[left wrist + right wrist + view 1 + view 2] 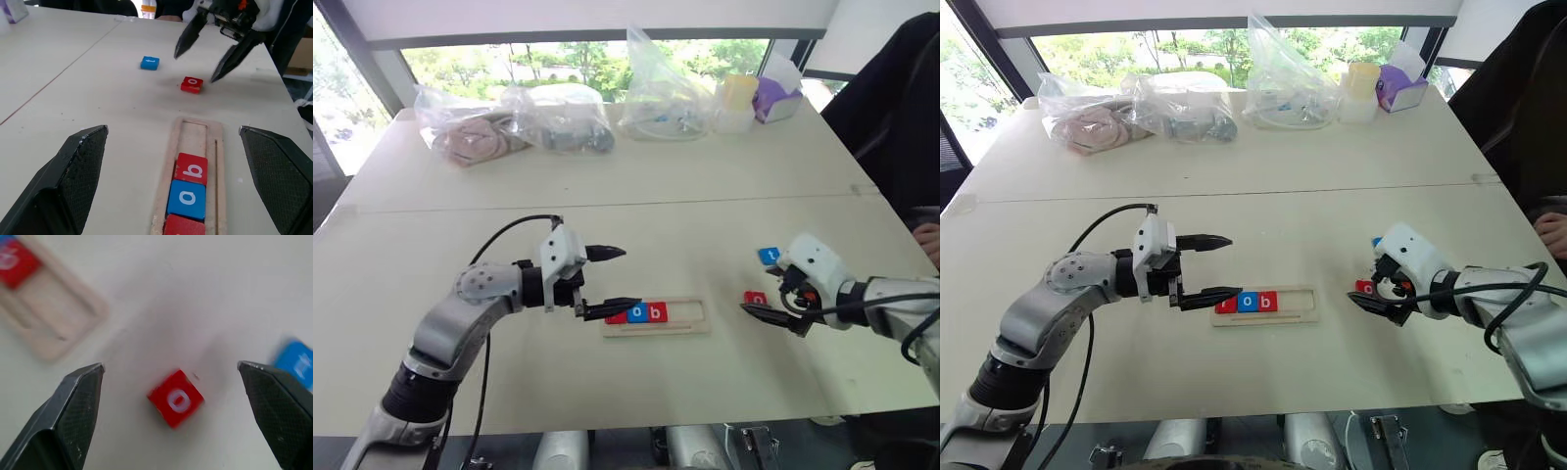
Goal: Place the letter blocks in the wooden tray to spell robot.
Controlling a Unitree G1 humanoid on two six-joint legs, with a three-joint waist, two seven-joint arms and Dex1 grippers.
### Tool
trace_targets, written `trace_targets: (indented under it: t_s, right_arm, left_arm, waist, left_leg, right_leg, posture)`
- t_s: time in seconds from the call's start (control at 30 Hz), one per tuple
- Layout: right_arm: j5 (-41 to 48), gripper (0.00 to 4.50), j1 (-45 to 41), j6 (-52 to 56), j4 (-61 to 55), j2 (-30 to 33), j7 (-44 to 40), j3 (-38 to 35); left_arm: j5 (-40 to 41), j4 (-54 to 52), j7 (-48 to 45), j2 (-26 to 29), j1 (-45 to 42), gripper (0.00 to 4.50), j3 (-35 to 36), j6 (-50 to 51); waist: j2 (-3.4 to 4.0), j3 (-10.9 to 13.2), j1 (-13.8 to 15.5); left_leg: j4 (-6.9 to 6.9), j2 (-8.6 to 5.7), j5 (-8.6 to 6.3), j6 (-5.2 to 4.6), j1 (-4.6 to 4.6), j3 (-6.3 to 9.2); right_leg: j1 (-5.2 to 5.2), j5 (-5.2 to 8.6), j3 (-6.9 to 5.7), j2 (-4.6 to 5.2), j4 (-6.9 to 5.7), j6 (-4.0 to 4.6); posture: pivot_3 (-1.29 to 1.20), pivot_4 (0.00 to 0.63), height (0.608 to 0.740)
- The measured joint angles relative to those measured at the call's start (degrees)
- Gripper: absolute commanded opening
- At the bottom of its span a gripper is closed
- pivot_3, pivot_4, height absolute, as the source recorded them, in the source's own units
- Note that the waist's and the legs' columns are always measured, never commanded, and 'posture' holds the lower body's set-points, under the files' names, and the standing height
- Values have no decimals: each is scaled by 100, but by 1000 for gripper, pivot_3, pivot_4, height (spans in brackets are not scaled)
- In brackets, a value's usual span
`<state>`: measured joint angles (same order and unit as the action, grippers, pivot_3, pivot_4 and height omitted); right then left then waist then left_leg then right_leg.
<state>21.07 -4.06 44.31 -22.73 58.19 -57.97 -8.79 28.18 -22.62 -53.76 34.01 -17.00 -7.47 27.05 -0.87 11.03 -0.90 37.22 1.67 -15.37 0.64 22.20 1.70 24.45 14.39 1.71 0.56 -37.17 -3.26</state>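
Right gripper point(171, 377) is spread above the loose red o point(175, 398), blue t point(149, 62) beside it. Left gripper point(615, 279), also spread, hangs by the tray point(215, 147) holding r, o, b. Bags point(558, 117) line the far table edge.

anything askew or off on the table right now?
Slightly. The red o block lies loose on the table, turned askew to the wooden tray, under the open right pincer. The blue t block also sits loose beyond it. Three blocks sit squarely in the tray; nothing spilled or damaged.
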Motion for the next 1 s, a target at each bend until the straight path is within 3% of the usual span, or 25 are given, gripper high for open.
trace_targets:
  t_s: [0.1, 0.23, 0.53, 0.63, 0.8, 1.0]
  right_arm:
    - [-211, 4480, -133, -1187, 1190, 111, -739, 292]
    - [-285, 4480, -660, -2010, 2320, 71, -1425, 704]
    - [-841, 4480, -1187, -3315, 3317, -41, -1955, 1239]
    - [-924, 3703, -1202, -3560, 3337, -163, -1927, 1265]
    - [-1032, 1159, -1300, -3753, 3435, -372, -1829, 1288]
    - [-1099, 1153, -1325, -3799, 3412, -425, -1829, 1288]
  left_arm:
    - [7, -90, 48, 52, 110, 4500, 20, 71]
    - [62, -257, 130, 114, 168, 4500, 129, 141]
    - [125, -483, 354, 173, 300, 4500, 190, 301]
    - [182, -551, 316, 279, 397, 4500, 243, 352]
    - [364, -769, -74, 741, 763, 4500, 306, 368]
    - [513, -779, -496, 1072, 841, 4500, 513, 307]
  waist:
    - [-2, 2, 2]
    - [-1, 2, -10]
    - [0, 1, 9]
    - [-1, 0, -16]
    - [-1, -1, -14]
    - [-1, -1, -3]
  left_leg:
    - [7, -1, 0, 0, 1, -4]
    - [7, 1, 0, 0, -4, -3]
    - [6, 1, 0, 1, -6, -1]
    - [5, 2, 0, 1, -14, -3]
    - [1, 4, 0, 1, -22, -5]
    - [3, 4, 0, 1, -27, -9]
  right_leg:
    - [-2, 0, 2, 2, 0, 4]
    - [-2, -8, 4, 0, -6, 14]
    - [-2, -15, 4, 0, -9, 19]
    - [-4, -14, 6, -1, -14, 20]
    - [-7, -14, 8, -4, -17, 21]
    - [-15, -4, 10, -1, -16, 38]
  posture:
    - [0, 150, 739]
    - [0, 150, 739]
    - [0, 150, 739]
    - [0, 150, 739]
    - [0, 150, 739]
    - [0, 150, 739]
